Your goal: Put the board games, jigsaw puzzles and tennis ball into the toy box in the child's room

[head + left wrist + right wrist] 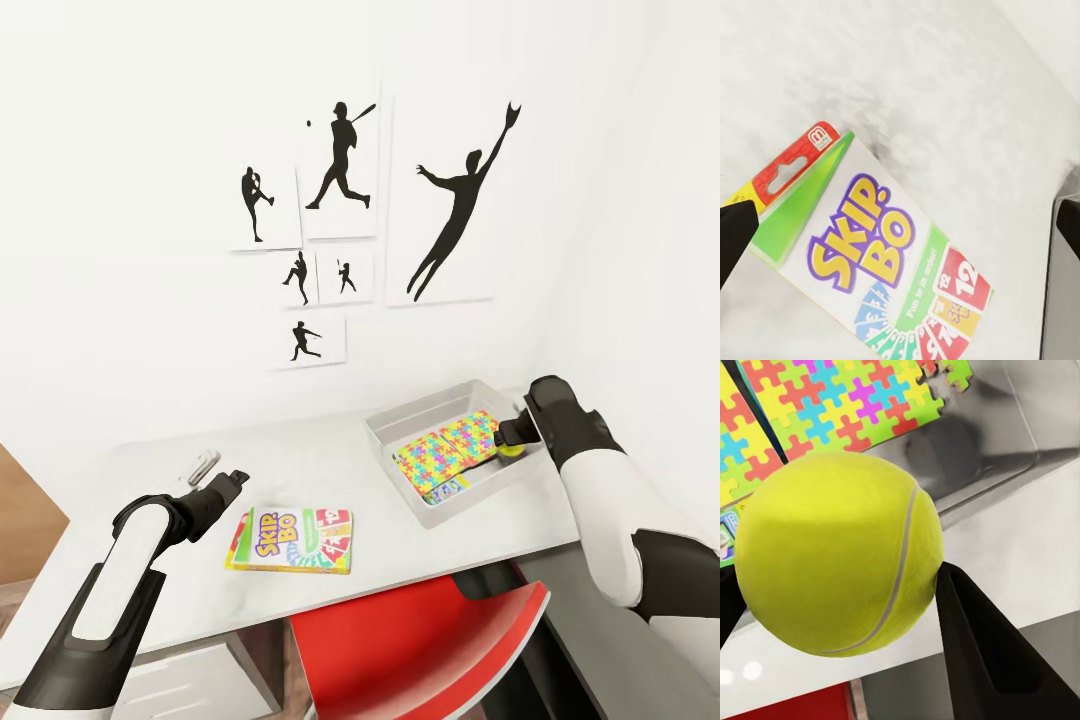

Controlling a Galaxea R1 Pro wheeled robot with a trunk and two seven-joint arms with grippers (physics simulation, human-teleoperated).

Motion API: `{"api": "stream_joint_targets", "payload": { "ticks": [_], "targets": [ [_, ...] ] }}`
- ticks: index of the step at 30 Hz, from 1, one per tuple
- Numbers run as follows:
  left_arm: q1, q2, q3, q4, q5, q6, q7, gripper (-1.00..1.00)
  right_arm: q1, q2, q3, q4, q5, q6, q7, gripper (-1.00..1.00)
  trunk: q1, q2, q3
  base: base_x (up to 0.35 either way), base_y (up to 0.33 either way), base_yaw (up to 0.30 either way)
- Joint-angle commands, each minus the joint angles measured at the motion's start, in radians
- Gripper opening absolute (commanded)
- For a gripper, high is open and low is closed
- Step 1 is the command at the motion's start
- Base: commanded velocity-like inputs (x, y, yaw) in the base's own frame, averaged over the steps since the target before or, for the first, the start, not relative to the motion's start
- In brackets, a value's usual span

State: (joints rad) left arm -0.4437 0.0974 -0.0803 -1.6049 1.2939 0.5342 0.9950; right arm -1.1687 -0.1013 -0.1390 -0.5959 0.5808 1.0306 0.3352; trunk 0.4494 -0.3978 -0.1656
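The right pincer grips the tennis ball at the toy box rim, above the jigsaw puzzles; next, release it inside. The left pincer, spread wide, hovers by the SKIP-BO box on the worktop.

My head camera is looking forward and down from above onto the table, taking in the wall pictures and both my arms from close behind them. My left wrist camera is looking almost straight down, close over the card game box, which my head view is also showing. My right wrist camera is sitting very near the tennis ball, facing past it into the tray; my head view is sharing that tray and its puzzles.
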Motion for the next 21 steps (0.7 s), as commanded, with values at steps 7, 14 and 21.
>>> {"api": "stream_joint_targets", "payload": {
  "ticks": [7, 14, 21],
  "targets": [
    [-0.001, 0.001, -0.001, -0.001, 0.005, 0.003, 0.008, 1.00, -0.002, 0.001, -0.004, 0.013, 0.009, 0.002, -0.007, -1.00, 0.001, -0.002, -0.002, 0.000, 0.000, 0.000],
    [-0.001, 0.001, -0.001, -0.001, 0.005, 0.003, 0.008, 1.00, -0.003, 0.003, -0.004, 0.049, 0.008, -0.015, -0.040, -1.00, 0.001, -0.002, -0.002, 0.000, 0.000, 0.000],
    [-0.001, 0.001, -0.001, -0.001, 0.005, 0.003, 0.008, 1.00, -0.003, 0.008, -0.006, 0.070, 0.004, -0.055, -0.051, -1.00, 0.001, -0.002, -0.002, 0.000, 0.000, 0.000]
  ]
}}
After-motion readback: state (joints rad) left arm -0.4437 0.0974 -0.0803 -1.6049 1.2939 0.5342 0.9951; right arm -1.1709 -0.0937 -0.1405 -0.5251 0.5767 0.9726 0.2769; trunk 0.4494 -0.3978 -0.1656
